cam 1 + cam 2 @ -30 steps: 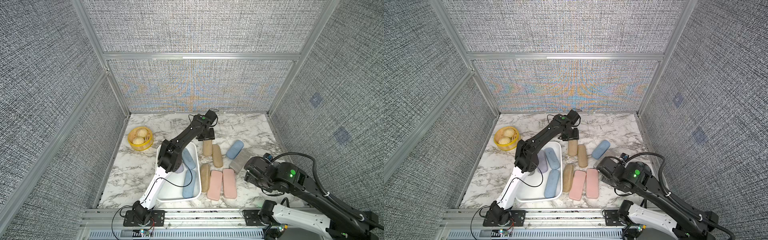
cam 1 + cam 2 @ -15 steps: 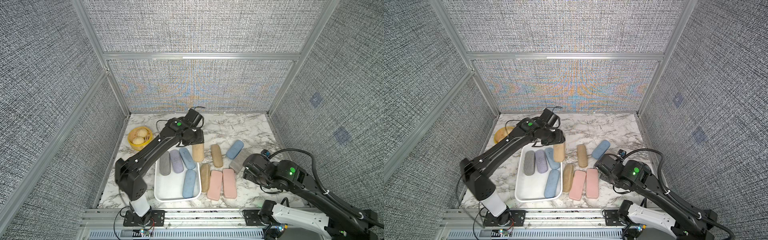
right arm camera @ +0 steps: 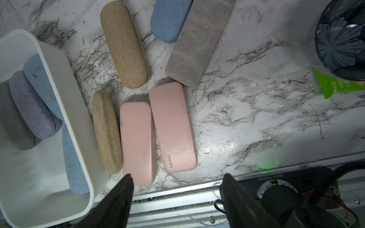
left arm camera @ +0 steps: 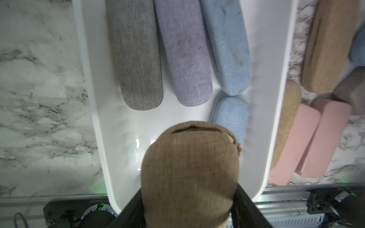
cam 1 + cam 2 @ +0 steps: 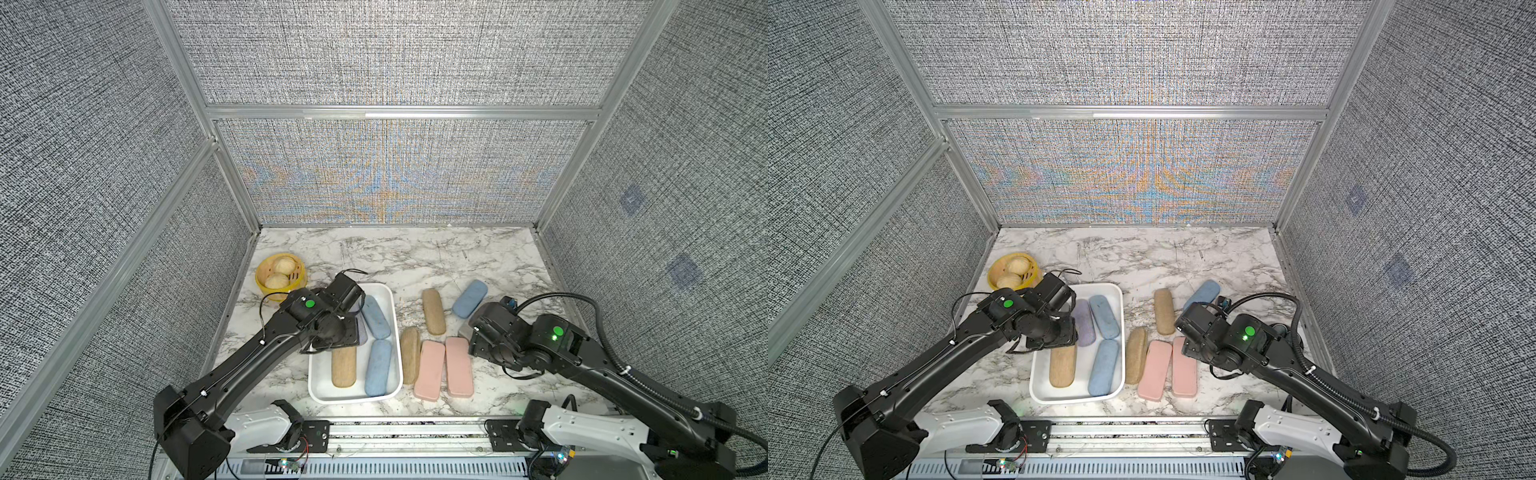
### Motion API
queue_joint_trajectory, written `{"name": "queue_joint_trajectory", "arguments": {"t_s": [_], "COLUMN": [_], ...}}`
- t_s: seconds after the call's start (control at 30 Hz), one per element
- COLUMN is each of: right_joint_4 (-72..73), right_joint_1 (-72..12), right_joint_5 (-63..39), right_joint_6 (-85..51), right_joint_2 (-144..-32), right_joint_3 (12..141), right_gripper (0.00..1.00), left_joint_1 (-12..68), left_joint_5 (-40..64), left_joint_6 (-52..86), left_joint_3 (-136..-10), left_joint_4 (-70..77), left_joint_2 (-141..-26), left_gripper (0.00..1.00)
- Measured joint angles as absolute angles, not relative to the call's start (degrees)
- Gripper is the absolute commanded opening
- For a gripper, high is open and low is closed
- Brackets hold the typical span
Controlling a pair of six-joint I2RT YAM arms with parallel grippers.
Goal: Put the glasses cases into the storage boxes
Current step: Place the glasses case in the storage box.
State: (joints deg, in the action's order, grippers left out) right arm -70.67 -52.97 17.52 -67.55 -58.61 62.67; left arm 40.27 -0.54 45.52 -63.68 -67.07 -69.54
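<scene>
Moved to tray (image 4: 118, 138), woven oblong tan case (image 4: 189, 173)

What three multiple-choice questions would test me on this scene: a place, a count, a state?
1. Where do the two pink cases lie, relative to the white tray? A inside it; B on the table beside it; C under it.
2. How many blue cases lie in the tray? A one; B four; C two.
3. The left hand is: A shut on a tan case; B open and empty; C shut on a pink case.
Answers: 1 B, both rest on the table outside its wall. 2 C, two show inside. 3 A, it grips the case's end.
</scene>
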Motion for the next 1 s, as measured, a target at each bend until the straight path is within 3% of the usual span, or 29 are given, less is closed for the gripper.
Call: {"name": "queue_joint_trajectory", "arguments": {"t_s": [0.63,1.0], "right_joint_4": [-70.3,-71.0], "right_joint_1": [-55.5,-55.6], "right_joint_5": [17.7,18.2], "right_joint_6": [-69.7,-69.9], "right_joint_2": [-60.4,-60.6], "right_joint_3": [62.9,63.8], "right_gripper": [0.72,0.72], "left_joint_1": [39.6,39.1], "left_joint_5": [8.6,9.0], "left_joint_6": [46.2,45.4], "left_joint_3": [-55.8,-58.6], "left_joint_4": [-58.6,-55.1], "left_joint_2": [-83.5,-90.0], "left_gripper": [0.50,0.49]}}
